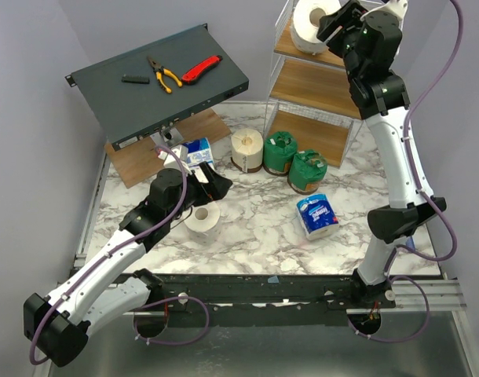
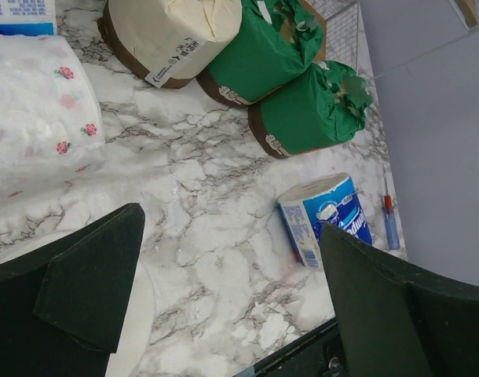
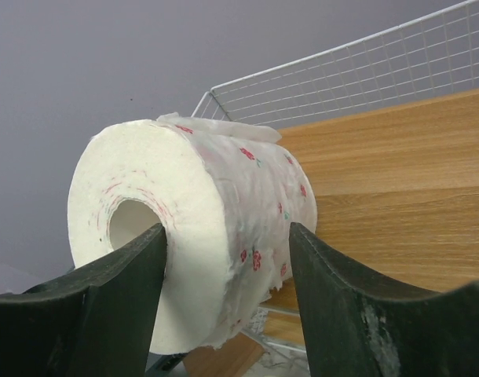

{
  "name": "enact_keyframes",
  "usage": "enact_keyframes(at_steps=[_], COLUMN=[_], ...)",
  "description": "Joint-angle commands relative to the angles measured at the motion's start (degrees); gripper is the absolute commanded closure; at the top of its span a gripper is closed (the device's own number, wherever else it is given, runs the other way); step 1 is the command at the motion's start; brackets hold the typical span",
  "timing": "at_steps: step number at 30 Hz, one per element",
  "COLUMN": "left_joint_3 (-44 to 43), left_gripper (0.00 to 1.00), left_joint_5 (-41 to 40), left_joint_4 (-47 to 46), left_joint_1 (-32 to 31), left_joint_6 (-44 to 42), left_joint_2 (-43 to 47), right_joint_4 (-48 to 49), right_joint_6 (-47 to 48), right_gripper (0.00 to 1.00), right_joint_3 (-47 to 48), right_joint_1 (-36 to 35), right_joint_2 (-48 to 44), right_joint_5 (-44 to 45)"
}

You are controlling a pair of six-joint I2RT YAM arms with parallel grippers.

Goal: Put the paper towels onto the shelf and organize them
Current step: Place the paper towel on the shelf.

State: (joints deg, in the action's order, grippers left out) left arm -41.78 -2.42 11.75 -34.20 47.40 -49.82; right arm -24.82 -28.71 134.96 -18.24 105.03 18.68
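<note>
Presently my right hand (image 3: 226,232) straddles the pink-printed roll (image 3: 224,177) lying on the shelf (image 3: 396,181) top board, presumably seating it; grip: I cannot tell.

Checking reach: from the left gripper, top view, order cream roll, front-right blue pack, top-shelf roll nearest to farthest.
From the left gripper:
1. Cream roll, just behind it to the right.
2. Blue pack, front right.
3. Top-shelf roll, far back right.
</note>
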Motion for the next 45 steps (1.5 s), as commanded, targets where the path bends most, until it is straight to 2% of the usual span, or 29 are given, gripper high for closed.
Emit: enact_keyframes(at_steps=[1, 9, 25, 37, 45], left_joint_3=[-1.47, -1.98, -2.78, -2.79, -2.45], left_gripper=[0.02, 0.02, 0.02, 0.02, 0.01], left_joint_5=[1.10, 0.97, 0.92, 1.06, 1.16], left_joint_4=[-1.10, -0.71, -0.09, -0.32, -0.21], left_joint_1=[0.27, 0.34, 0.27, 0.28, 0.27], left_joint_6=[-0.18, -0.41, -0.64, -0.43, -0.34], left_joint_2=[0.05, -0.12, -0.41, -0.38, 0.25], right_joint_4=[0.40, 0.47, 1.04, 1.40, 2.67], right_joint_6=[-0.03, -0.72, -1.88, -1.78, -1.72], right_gripper=[0.34, 0.23, 0.19, 0.06, 0.06], right_joint_3=[1.86, 3.27, 3.95, 4.03, 1.45], right_joint_1=[0.75, 1.40, 3.12, 3.13, 3.12], right_joint_2=[1.58, 2.02, 1.84, 0.81, -1.49], right_joint_5=[-0.75, -0.91, -2.85, -3.38, -6.15])
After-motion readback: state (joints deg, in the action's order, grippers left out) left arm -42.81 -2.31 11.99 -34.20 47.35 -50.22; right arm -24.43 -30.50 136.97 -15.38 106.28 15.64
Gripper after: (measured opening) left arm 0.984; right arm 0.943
